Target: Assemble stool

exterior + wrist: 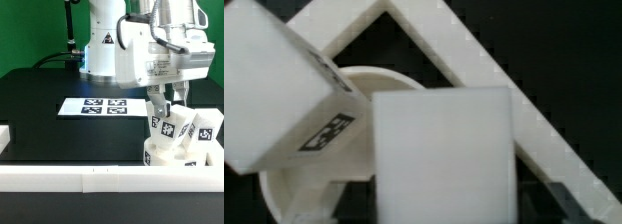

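Looking at gripper (167,100): you see it low over a tagged stool leg (164,126); its jaws hold it.
Seat (166,155): near right corner, against the white rail (60,176).
Other legs (203,128): one just left and behind, one just right.
Marker board (97,106): farther left.

Robotics lab: marker board (104,106), green backdrop (35,30).

Exterior view standing off the bench (40,105), facing the arm front-on from slightly above, wrist view pressing in very close, looking down on the seat disc (304,190), both sharing seat disc (165,157) and legs (172,124).
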`<state>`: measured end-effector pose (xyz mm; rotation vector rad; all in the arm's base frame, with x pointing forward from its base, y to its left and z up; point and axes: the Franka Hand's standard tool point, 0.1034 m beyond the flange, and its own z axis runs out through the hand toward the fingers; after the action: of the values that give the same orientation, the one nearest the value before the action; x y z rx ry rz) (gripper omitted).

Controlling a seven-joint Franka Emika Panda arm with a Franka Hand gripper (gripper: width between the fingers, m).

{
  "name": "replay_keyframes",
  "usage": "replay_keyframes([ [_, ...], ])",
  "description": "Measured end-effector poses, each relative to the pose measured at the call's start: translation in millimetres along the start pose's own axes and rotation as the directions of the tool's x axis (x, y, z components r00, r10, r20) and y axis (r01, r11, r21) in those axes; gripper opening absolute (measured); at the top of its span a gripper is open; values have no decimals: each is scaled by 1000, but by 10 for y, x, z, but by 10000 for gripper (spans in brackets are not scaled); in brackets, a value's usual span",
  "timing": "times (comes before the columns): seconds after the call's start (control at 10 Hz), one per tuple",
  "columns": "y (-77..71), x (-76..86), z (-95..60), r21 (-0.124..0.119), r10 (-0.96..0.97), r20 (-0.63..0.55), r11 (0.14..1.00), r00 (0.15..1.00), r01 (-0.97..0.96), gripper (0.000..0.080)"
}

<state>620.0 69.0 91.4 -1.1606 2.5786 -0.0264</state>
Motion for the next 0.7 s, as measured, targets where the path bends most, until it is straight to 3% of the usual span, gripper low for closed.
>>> replay_keyframes([
  [0.2, -6, 1, -3, 0, -22, 0, 1000, 1000, 22, 592],
  [0.3, -37, -22, -66, -11, -92, 8, 996, 996, 92, 592],
  [0.4, -75, -72, -179, -17, -122, 23, 992, 992, 123, 640],
  [0.6, -142, -187, -359, 7, -388, 52, 922, 920, 388, 648],
  [0.7, -140, -163, -337, 12, -463, 46, 886, 885, 463, 648],
])
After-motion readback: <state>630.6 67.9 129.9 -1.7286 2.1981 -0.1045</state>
